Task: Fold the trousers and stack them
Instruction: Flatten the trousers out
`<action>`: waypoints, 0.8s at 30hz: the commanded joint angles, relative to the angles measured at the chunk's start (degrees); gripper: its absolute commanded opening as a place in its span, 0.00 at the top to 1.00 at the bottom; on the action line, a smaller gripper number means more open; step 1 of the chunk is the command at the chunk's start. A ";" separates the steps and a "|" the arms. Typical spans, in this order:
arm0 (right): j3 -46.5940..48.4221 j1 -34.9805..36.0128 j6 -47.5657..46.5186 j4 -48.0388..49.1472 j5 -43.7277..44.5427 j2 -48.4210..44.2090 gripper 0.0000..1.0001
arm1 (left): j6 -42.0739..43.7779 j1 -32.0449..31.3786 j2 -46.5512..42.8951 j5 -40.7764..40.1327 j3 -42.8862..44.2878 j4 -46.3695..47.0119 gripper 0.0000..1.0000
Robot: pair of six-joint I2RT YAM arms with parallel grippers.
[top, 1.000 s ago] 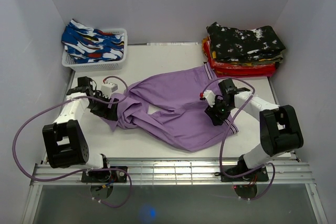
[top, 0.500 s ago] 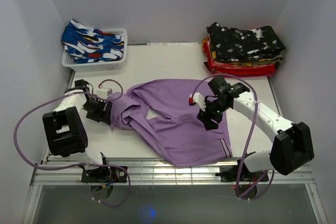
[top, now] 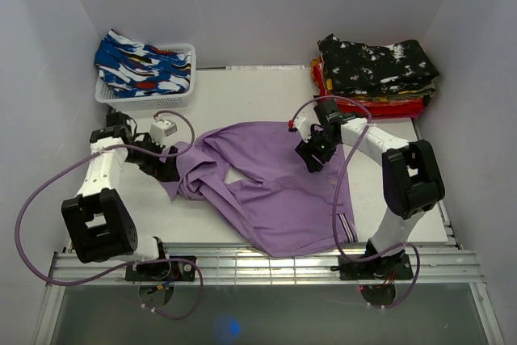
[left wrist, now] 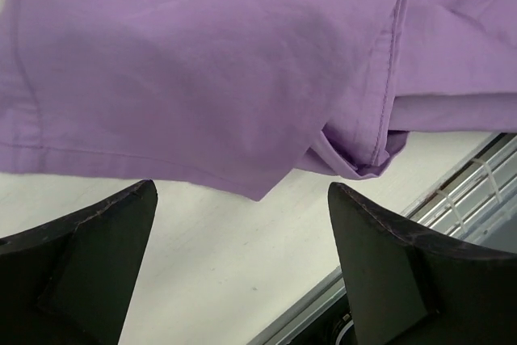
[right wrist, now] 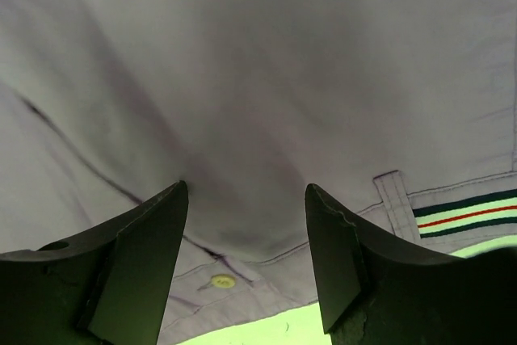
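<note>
The purple trousers [top: 271, 191] lie spread and partly folded in the middle of the table, with the striped waistband [top: 346, 224] at the near right. My left gripper [top: 166, 169] is open and empty at their left edge. In the left wrist view the gripper [left wrist: 241, 196] is over bare table with the crumpled hem [left wrist: 355, 151] just ahead. My right gripper [top: 311, 157] is open, low over the trousers' upper right part. In the right wrist view the gripper [right wrist: 245, 191] has cloth between its jaws, near a pale button [right wrist: 222, 281] and the striped waistband [right wrist: 460, 212].
A stack of folded trousers [top: 376, 74] stands at the back right corner. A white basket [top: 145, 96] with blue patterned clothes stands at the back left. A metal rail [top: 258, 260] runs along the near table edge. White walls close in on three sides.
The trousers' waist end moved a little toward the near table edge. My right gripper has since moved back and left over the cloth. My left gripper rose slightly.
</note>
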 commanded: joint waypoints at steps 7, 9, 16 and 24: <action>-6.50 -2.77 -1.31 4.91 8.07 1.02 0.34 | -2.06 -6.26 0.07 -13.65 -10.16 16.00 0.06; -8.52 -3.73 -1.84 4.83 10.01 1.02 0.35 | -2.76 -6.26 1.05 -14.63 -9.90 17.33 0.20; -16.96 -9.27 -7.81 7.20 17.40 -3.46 0.36 | 3.27 -6.00 -3.77 -19.02 -9.99 15.41 0.73; -20.48 -16.74 -14.75 7.81 19.16 -7.85 0.36 | 17.35 4.51 -12.31 -22.98 -13.59 8.72 1.00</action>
